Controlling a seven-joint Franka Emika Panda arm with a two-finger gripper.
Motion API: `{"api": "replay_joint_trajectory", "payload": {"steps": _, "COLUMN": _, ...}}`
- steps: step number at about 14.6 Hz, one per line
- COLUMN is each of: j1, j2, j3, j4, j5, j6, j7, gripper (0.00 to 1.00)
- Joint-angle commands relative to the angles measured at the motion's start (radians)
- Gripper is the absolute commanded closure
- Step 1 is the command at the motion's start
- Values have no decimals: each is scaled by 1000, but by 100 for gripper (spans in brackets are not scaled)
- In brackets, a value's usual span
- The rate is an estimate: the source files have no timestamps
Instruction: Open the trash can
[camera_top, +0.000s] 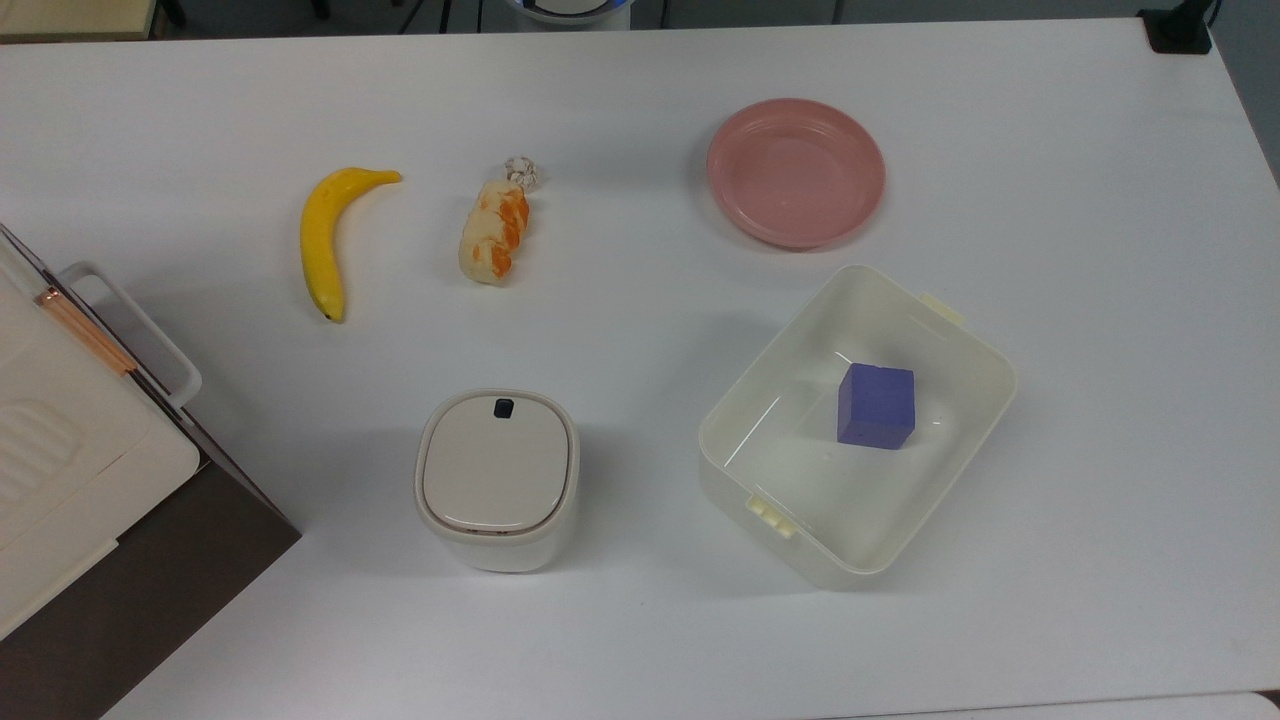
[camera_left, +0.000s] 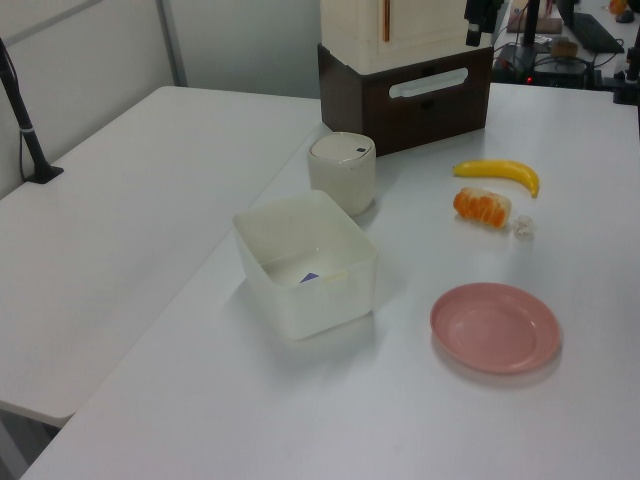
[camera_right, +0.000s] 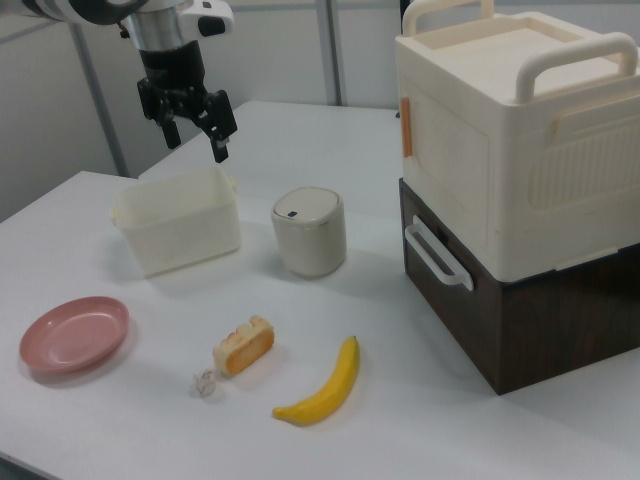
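Observation:
The trash can (camera_top: 497, 480) is a small cream-white bin with its flat beige lid down and a black button (camera_top: 503, 407) at the lid's far rim. It stands near the table's front in the top view, and also shows in the left view (camera_left: 341, 170) and the right view (camera_right: 309, 232). In the right view my gripper (camera_right: 195, 140) hangs in the air above the cream tub, up and to the left of the trash can and well apart from it. Its fingers are open with nothing between them.
A cream tub (camera_top: 960, 345) with a purple cube (camera_top: 877, 405) sits to the top view's right of the can. Beyond lie a pink plate (camera_top: 796, 170), a banana (camera_top: 325, 235) and an orange-and-white toy food piece (camera_top: 495, 232). A white-and-brown appliance (camera_top: 80, 450) stands at the top view's left.

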Motion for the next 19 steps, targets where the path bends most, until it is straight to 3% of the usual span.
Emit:
{"api": "replay_joint_trajectory", "payload": {"steps": 1, "j1": 6, "j2": -3, "j3": -16, "j4": -17, "j5": 14, "j6": 76, "j7": 66, "gripper": 0}}
{"api": "replay_joint_trajectory", "payload": {"steps": 19, "j1": 3, "j2": -4, "j3": -17, "j4": -14, "j5": -28, "j6": 38, "j7": 68, "gripper": 0}}
